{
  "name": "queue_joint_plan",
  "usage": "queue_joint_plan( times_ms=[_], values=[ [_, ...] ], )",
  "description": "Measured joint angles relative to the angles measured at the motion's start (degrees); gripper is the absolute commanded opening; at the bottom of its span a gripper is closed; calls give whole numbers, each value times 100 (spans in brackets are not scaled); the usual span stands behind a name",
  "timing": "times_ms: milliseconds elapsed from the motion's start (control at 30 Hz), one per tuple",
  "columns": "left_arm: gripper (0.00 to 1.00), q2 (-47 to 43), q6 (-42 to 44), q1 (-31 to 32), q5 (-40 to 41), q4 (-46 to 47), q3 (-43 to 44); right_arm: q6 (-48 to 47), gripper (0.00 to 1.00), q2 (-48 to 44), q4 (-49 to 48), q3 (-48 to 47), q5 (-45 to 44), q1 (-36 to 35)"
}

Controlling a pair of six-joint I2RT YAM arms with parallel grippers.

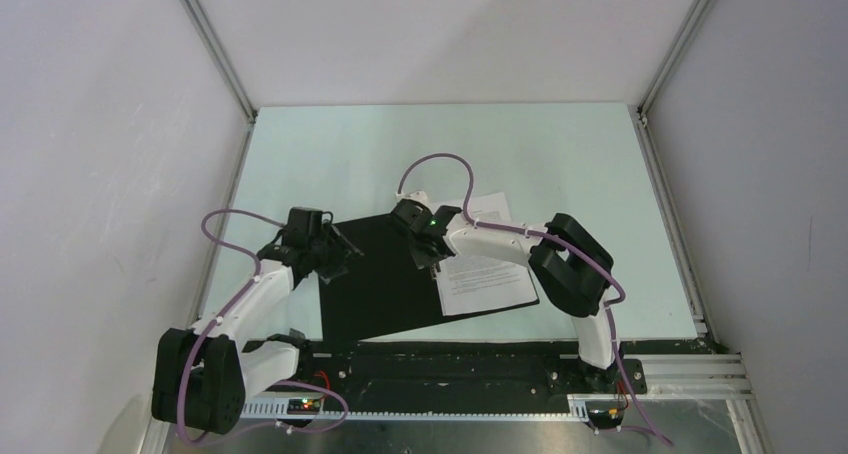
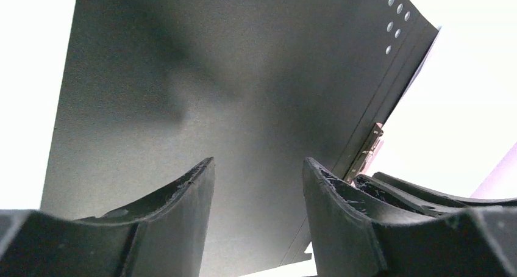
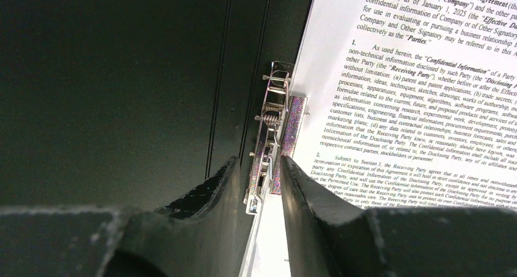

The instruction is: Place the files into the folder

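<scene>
Overhead: folder point(image 1: 375, 284) open, black inside up, by bench point(image 1: 330, 144) near edge, middle; printed files point(image 1: 490, 279) on its right half.
Left wrist: left tool point(image 2: 259, 164) wide, empty, over black inside.
Right wrist: right tool point(image 3: 257, 161) narrow, open around metal clip point(image 3: 272, 106), not yet pinching it.

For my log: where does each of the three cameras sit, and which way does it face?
Top external: above and behind, looking down on the table; left arm and right arm show, folder open.
Left wrist: low, looking along the folder's black inside; left tool fingers frame it.
Right wrist: looking down on the metal clip and printed sheet; right tool fingers straddle the clip.
Shared: both wrist views show the clip.
</scene>
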State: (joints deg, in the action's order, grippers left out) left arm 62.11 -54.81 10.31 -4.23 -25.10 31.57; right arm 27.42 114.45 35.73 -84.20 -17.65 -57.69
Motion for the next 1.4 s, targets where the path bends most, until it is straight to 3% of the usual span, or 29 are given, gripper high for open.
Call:
queue_joint_plan(
  times_ms=[200,567,867,967,1233,1400],
  values=[
    [59,0,85,-28,0,-52,0,0,34,13,-46,0,9,0],
    [59,-31,90,-55,0,-101,0,61,22,251,-83,-26,-7,7],
    [61,-31,94,-68,2,-114,0,197,21,407,57,-267,-79,17],
    [62,-31,116,-72,2,-116,0,262,2,485,129,-380,-125,17],
    [86,-28,398,-76,0,-133,20,365,0,420,83,-321,-94,96],
    [96,238,887,-81,-70,-273,494,271,0,129,-11,26,44,317]
  ],
)
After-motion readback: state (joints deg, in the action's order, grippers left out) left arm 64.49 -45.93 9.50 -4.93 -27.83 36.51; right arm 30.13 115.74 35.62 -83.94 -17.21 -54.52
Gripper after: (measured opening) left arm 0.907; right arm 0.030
